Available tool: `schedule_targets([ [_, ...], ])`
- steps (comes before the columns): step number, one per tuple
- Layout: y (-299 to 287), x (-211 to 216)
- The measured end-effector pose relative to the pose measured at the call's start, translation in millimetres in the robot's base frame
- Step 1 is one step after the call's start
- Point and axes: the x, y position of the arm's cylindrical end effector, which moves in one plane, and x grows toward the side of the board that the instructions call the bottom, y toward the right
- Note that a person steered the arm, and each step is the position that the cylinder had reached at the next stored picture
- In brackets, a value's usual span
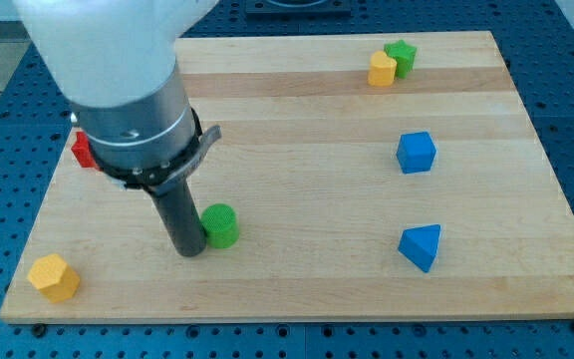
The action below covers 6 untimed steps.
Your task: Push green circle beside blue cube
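The green circle [220, 224] is a short green cylinder on the wooden board, left of the middle and near the view's bottom. My tip [189, 251] is just to its left, touching or almost touching its side. The blue cube [416, 153] sits far to the view's right, a little higher in the view. The arm's grey and white body covers the upper left of the board.
A blue triangle block [422, 246] lies below the blue cube. A yellow block [382, 70] and a green star block [402, 55] touch at the top right. A red block [83, 150] is partly hidden behind the arm. A yellow hexagon block [54, 277] sits at the bottom left.
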Motion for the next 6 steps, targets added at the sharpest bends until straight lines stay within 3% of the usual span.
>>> schedule_targets([
  [1, 1.9, -33.3],
  [2, 14.7, -5.2],
  [3, -18.9, 7.1],
  [6, 105.9, -27.9],
])
